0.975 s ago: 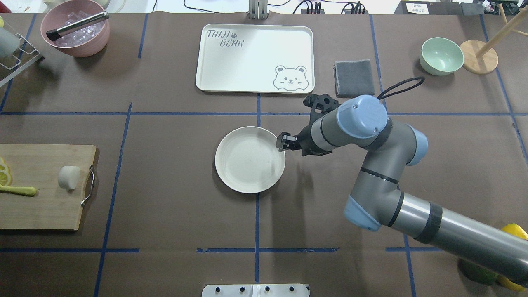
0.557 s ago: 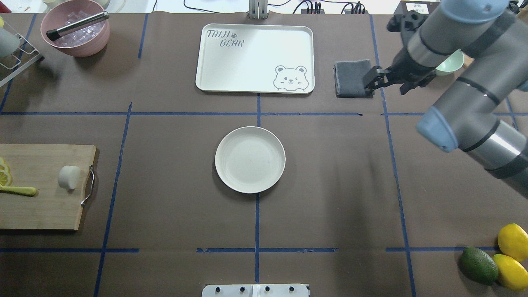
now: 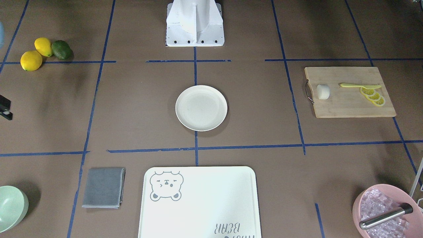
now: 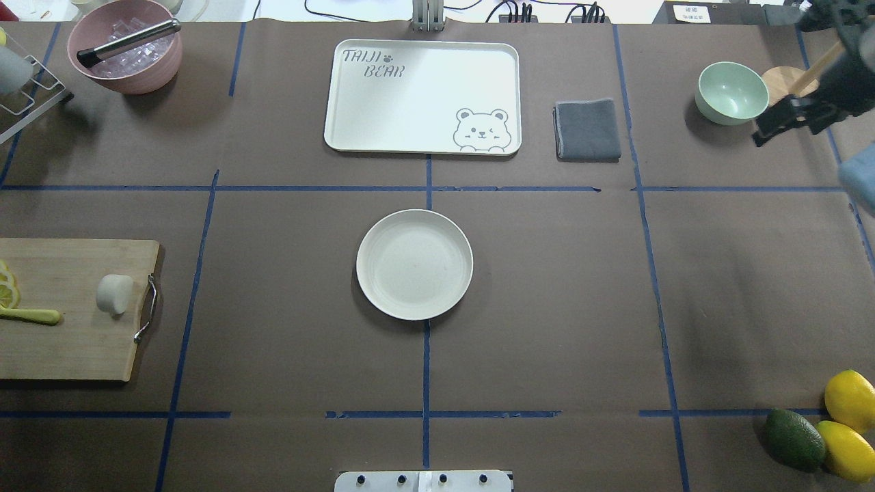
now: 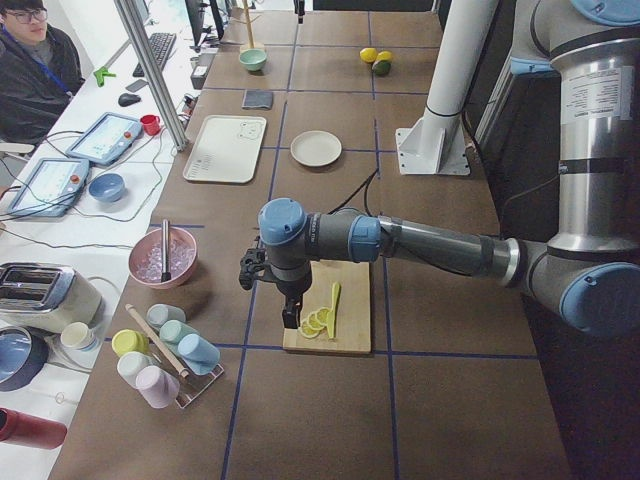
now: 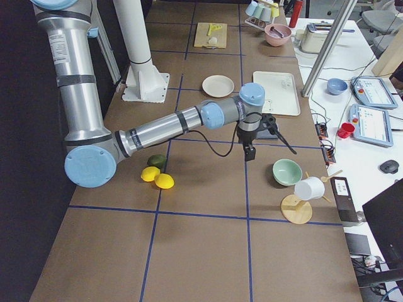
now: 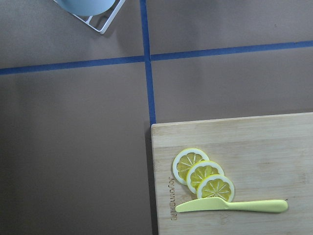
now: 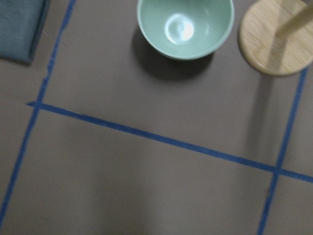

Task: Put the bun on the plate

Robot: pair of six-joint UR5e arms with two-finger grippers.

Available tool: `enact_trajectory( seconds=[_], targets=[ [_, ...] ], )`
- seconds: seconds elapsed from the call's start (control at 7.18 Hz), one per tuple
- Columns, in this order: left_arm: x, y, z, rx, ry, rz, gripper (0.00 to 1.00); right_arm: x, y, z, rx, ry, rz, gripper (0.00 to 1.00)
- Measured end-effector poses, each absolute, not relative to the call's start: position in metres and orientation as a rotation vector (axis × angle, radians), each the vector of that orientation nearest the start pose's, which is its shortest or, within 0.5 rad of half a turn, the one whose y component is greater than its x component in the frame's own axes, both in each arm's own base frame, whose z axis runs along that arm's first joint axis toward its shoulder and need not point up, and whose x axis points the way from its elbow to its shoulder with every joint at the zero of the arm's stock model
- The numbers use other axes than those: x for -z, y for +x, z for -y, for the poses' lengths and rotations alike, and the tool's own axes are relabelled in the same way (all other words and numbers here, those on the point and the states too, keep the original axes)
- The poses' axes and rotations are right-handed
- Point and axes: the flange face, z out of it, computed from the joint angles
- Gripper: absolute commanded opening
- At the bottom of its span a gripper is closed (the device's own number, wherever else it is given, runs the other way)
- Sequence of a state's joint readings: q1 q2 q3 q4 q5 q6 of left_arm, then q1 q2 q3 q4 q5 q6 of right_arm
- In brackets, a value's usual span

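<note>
The white bun (image 4: pixel 114 294) lies on a wooden cutting board (image 4: pixel 68 342) at the table's left, also seen in the front-facing view (image 3: pixel 323 91). The round cream plate (image 4: pixel 414 264) sits bare at the table's centre (image 3: pixel 201 107). My right gripper (image 4: pixel 760 135) hovers far right beside the mint-green bowl (image 4: pixel 731 92), its fingers apart and holding nothing. My left gripper (image 5: pixel 290 312) shows only in the exterior left view, hanging over the board's lemon-slice end; whether it is open or shut I cannot tell. That arm hides the bun there.
Lemon slices (image 7: pixel 203 174) and a yellow knife (image 7: pixel 230 205) share the board. At the back are the bear tray (image 4: pixel 420 96), a grey cloth (image 4: pixel 586 130) and a pink ice bowl (image 4: pixel 126 44). Lemons and an avocado (image 4: pixel 820 424) lie front right. A cup rack (image 5: pixel 165 350) stands beside the board.
My right arm has pulled away from the plate's right rim, swinging back and right to the mint-green bowl. Plate and bun have not moved.
</note>
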State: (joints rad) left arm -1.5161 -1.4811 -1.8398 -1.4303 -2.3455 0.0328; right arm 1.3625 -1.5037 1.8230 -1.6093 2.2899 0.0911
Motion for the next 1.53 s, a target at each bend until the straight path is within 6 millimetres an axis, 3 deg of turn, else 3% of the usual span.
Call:
enact_trajectory(
  seconds=[0.14,0.42,0.56,0.84,0.98,1.53],
  targets=[
    [-0.578,-0.038,0.460,-0.119,0.074,-0.774,1.00,-0.541,-0.009,0.490,0.180,0.131,0.740,1.00],
    [-0.570,-0.037,0.471,-0.168,0.188,-0.769,1.00,-0.589,0.032,0.441,0.108,0.083,0.730,1.00],
    [-0.569,-0.036,0.474,-0.182,0.219,-0.769,1.00,-0.605,0.043,0.421,0.099,0.075,0.728,1.00],
    [-0.567,-0.030,0.478,-0.205,0.243,-0.776,1.00,-0.618,0.053,0.406,0.081,0.070,0.723,1.00],
    [-0.560,-0.012,0.481,-0.240,0.255,-0.782,1.00,-0.619,0.053,0.406,0.075,0.069,0.721,1.00],
    [-0.532,0.114,0.475,-0.119,0.173,-0.858,1.00,-0.619,0.054,0.407,0.071,0.070,0.722,1.00]
  ],
)
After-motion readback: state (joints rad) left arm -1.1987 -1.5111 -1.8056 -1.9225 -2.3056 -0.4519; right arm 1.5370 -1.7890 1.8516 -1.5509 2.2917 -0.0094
